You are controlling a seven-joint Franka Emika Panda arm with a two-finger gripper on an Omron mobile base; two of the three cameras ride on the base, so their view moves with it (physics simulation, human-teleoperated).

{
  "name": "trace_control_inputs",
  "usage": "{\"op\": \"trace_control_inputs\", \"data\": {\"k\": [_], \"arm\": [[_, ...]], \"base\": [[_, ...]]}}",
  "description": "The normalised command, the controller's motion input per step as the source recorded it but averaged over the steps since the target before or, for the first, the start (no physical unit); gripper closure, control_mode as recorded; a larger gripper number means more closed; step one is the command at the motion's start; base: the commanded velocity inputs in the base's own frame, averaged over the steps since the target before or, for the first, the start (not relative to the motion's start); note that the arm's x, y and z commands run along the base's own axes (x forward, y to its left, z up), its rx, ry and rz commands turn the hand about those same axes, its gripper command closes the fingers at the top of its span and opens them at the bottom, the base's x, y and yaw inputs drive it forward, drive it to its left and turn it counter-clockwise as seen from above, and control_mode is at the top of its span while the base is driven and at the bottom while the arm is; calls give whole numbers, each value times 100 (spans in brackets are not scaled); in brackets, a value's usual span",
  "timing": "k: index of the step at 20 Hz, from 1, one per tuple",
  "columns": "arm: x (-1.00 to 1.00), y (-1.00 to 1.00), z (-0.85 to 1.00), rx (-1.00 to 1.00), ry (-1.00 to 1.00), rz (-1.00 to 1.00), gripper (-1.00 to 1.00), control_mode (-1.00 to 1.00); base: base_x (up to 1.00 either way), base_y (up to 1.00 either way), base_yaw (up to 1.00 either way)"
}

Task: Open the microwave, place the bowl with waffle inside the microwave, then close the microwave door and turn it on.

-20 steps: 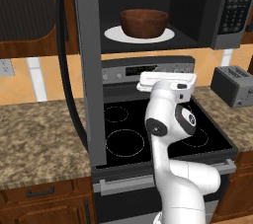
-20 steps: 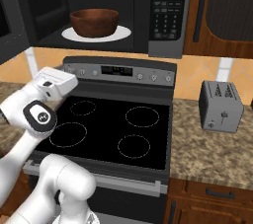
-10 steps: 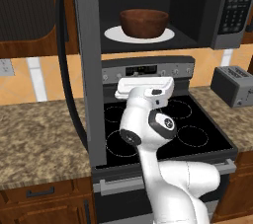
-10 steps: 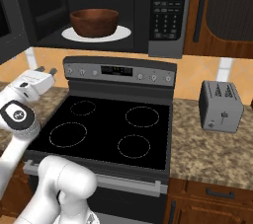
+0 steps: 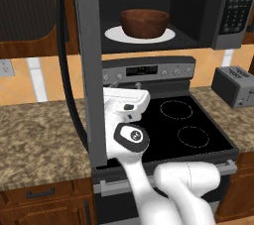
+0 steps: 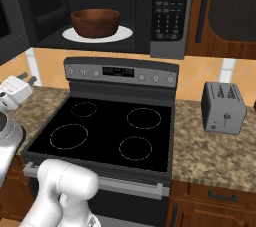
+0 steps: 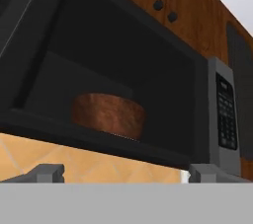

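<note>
Bowl with waffle (image 5: pixel 144 22) centred on white turntable plate (image 5: pixel 115 34) inside microwave (image 6: pixel 170 16), bare plate rim all round, dark cavity clear above. Microwave door (image 5: pixel 88 65) swung wide open, edge-on over stove's (image 6: pixel 105 131) left side. Fingers (image 7: pixel 47 171) spread apart, empty, low before stove beside door's lower edge.

white turntable plate (image 5: pixel 115 35) bearing bowl (image 5: pixel 145 23), granite counter (image 6: pixel 215 146) bearing toaster (image 6: pixel 223 107)

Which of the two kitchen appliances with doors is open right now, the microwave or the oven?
The microwave: its door is swung wide, showing the bowl inside.
</note>
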Motion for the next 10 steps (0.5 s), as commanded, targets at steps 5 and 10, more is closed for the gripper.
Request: {"op": "trace_control_inputs", "data": {"k": [5, 10], "arm": [[-12, 61, -6, 0, -12, 3, -100, -100], [0, 39, -17, 0, -1, 13, -100, -100]], "base": [[0, 0, 0], [0, 0, 0]]}}
